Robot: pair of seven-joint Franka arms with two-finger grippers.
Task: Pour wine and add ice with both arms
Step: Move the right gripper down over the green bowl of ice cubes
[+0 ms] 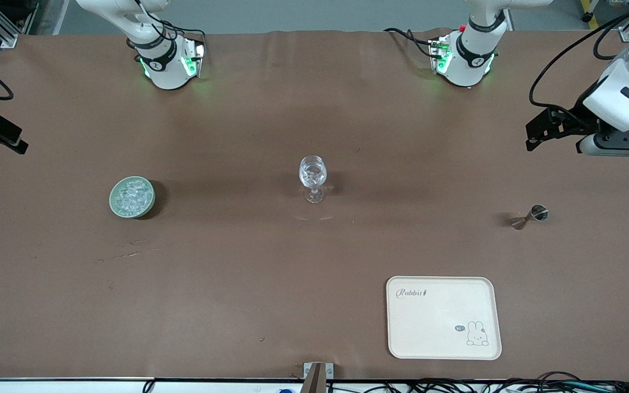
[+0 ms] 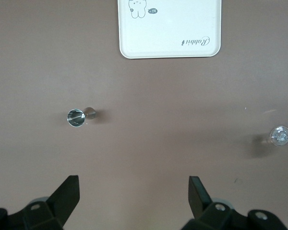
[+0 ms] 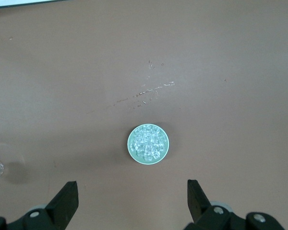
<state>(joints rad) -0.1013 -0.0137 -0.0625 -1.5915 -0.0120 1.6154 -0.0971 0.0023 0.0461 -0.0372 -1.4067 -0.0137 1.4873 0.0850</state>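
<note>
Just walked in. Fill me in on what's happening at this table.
Nothing is being handled. The left pincer hangs open above the metal jigger; the right pincer hangs open above the green bowl of ice. The wine glass stands mid-table, and the rabbit tray sits bare.

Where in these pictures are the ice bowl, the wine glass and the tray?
ice bowl (image 1: 132, 197), front view, on the pale green rim nearest the camera.
wine glass (image 1: 313, 171), front view, on the clear bowl of the glass.
tray (image 1: 434, 322), front view, on its bare cream middle.
</note>
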